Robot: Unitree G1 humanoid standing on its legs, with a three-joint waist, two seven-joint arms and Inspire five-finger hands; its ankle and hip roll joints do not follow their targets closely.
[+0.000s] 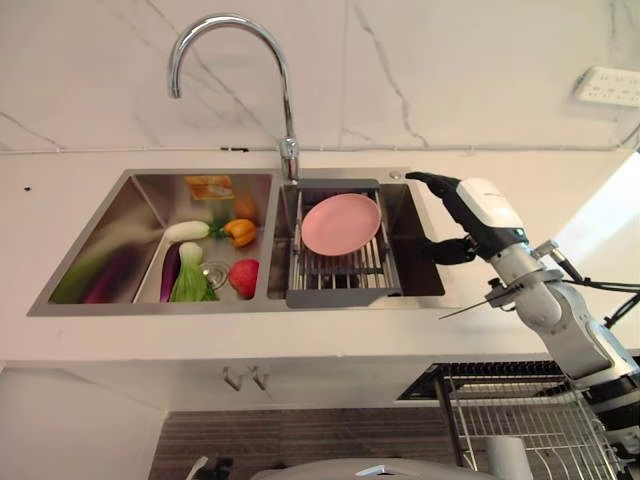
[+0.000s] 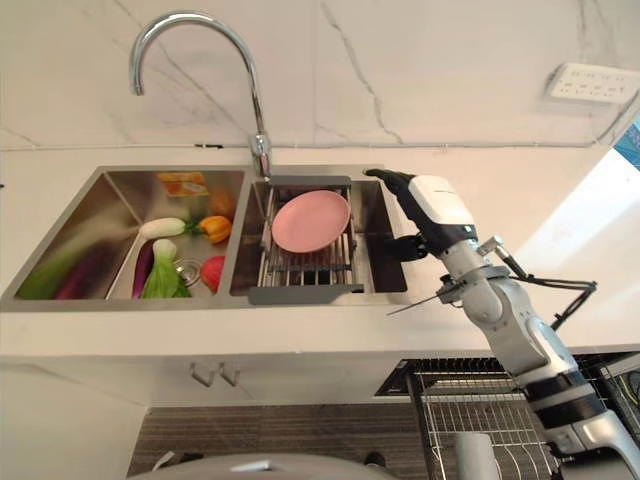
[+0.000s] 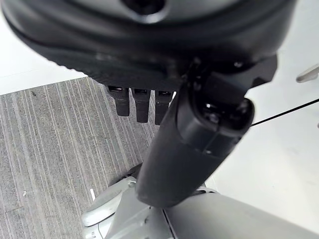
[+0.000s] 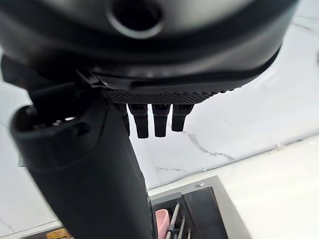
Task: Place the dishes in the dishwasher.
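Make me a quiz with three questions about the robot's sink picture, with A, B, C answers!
1. Where is the pink plate?
A. on the floor
B. on the rack in the sink's right basin
C. among the vegetables

2. What colour is the bell pepper?
A. blue
B. white
C. orange

3. What is the right robot hand doing?
A. holding the plate
B. hovering open beside the plate
C. gripping the faucet

Answers:
1 B, the plate lies on the rack's bars.
2 C, it is orange, in the left basin.
3 B, its fingers are straight and hold nothing.
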